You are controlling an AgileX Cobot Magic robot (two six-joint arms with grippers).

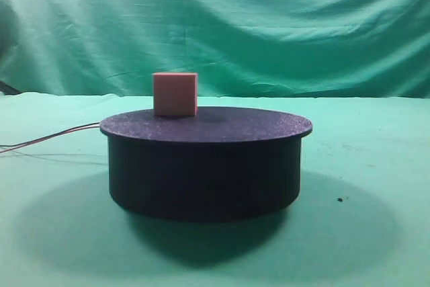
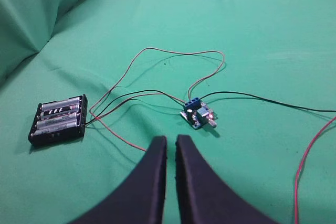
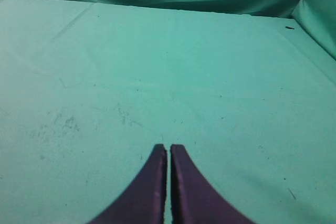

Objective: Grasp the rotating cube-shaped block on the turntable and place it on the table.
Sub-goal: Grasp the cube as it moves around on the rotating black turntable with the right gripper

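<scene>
A table (image 1: 376, 166) covered in plain green cloth fills the scene, with a wrinkled green cloth backdrop (image 1: 282, 25) behind it. At the centre stands the turntable (image 1: 205, 166), a low, dark, round drum casting a wide shadow. The salmon-pink cube-shaped block (image 1: 175, 93) sits on its flat top, towards the back left. Thin wires (image 1: 50, 139) trail off to the left. The left gripper (image 2: 171, 141), fingers nearly touching and holding nothing, hangs above a black battery holder (image 2: 59, 119), a small blue circuit board (image 2: 198, 114) and looping red and black wires. The right gripper (image 3: 168, 149), fingers likewise pressed close and empty, hangs over bare green cloth. Neither wrist view shows the block.
</scene>
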